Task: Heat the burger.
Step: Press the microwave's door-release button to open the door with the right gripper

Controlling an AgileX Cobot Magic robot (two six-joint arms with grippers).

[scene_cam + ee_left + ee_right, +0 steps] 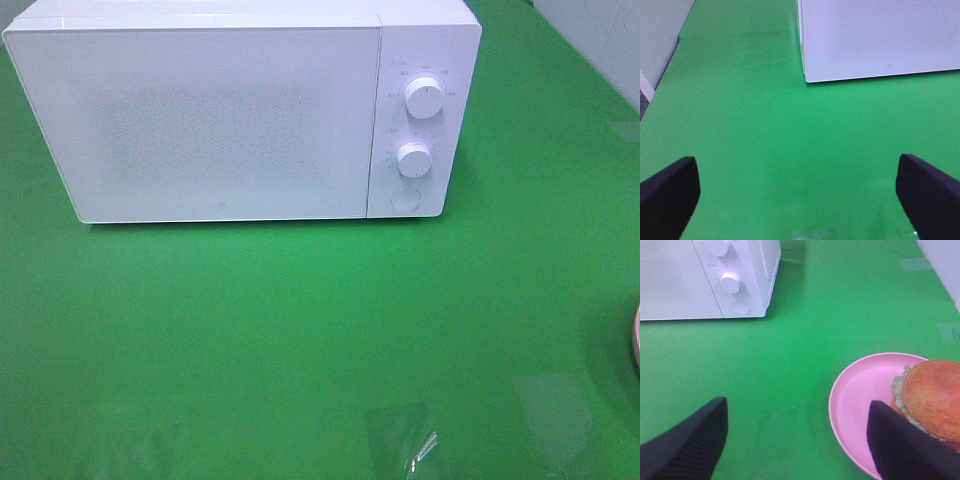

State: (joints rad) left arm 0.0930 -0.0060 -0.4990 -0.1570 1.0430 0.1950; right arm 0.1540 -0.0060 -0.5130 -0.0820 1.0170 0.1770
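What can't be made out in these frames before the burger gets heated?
- The burger: right wrist view, cut off by the frame edge and partly behind one of the fingers; the high view shows only a sliver of the pink plate at its edge.
- Inside the microwave: hidden by its closed opaque door, every view.
- Markings around the dial: high view, too small and blurred.

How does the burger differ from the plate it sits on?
The burger is golden-brown with green lettuce; the plate is plain pink. The burger is domed and smaller; the plate is shallow, wider, and shows bare surface beside it. Both are round.
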